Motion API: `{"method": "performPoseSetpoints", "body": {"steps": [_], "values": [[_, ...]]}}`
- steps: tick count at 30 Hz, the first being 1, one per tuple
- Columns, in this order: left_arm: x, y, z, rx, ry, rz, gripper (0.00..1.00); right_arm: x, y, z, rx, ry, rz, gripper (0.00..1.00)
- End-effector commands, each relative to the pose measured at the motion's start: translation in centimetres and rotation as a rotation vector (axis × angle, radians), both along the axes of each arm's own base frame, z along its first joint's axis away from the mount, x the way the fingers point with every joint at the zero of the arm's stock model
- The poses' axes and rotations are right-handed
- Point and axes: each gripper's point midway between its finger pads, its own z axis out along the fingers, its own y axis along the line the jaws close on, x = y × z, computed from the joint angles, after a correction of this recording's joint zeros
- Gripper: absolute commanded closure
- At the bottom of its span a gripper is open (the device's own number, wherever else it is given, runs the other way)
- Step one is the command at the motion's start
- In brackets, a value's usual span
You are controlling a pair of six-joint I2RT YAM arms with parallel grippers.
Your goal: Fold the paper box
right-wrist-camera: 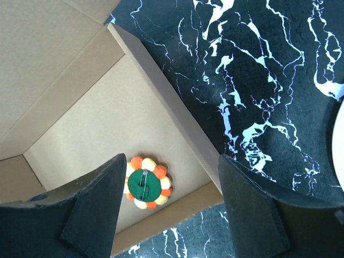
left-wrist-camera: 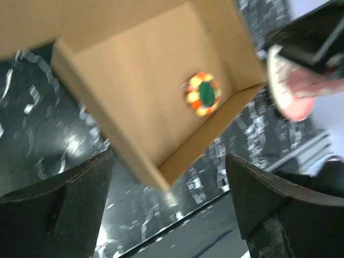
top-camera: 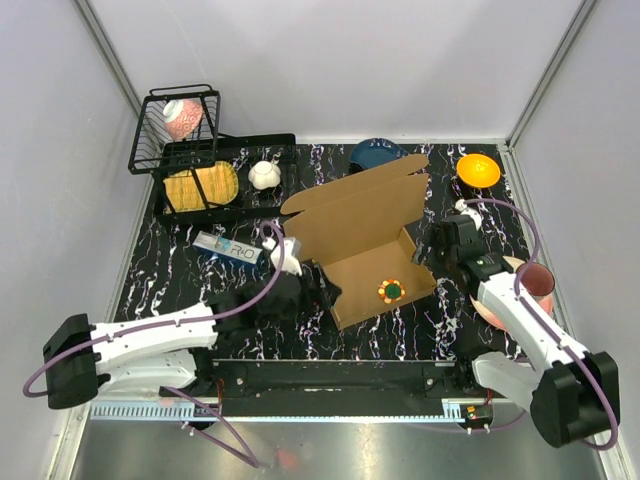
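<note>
The paper box [top-camera: 367,277] is brown cardboard in the middle of the mat. Its shallow tray is formed and its lid [top-camera: 352,205] stands open, leaning back. A green and orange flower brooch [top-camera: 391,291] lies inside the tray. My left gripper [top-camera: 316,291] is open at the tray's left near corner. In the left wrist view the box corner [left-wrist-camera: 153,174] sits just above the gap between the fingers [left-wrist-camera: 64,209]. My right gripper [top-camera: 441,252] is open and empty beside the tray's right wall [right-wrist-camera: 180,126]. The brooch also shows in the right wrist view [right-wrist-camera: 146,183].
A black wire basket [top-camera: 150,140] with a bowl and a black tray [top-camera: 232,145] with a yellow item stand back left. A white packet [top-camera: 228,247], a blue bowl [top-camera: 375,153], an orange bowl [top-camera: 478,169] and a pink cup on a plate [top-camera: 536,284] surround the box.
</note>
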Motion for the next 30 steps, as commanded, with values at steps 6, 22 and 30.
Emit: {"method": "performPoseSetpoints", "body": {"steps": [6,22,30], "values": [[-0.7,1.6,-6.3,0.072,0.069,0.085,0.10,2.9,0.4,-2.2,-0.016,0.012,-0.027,0.26],[5.2,2.2,-9.1,0.049,0.148,0.155,0.13,-0.1,3.3,-6.3,0.251,0.108,-0.097,0.39],[7.3,5.5,-7.5,0.066,0.121,0.223,0.12,-0.9,5.4,-6.6,0.327,0.124,-0.077,0.38]]}}
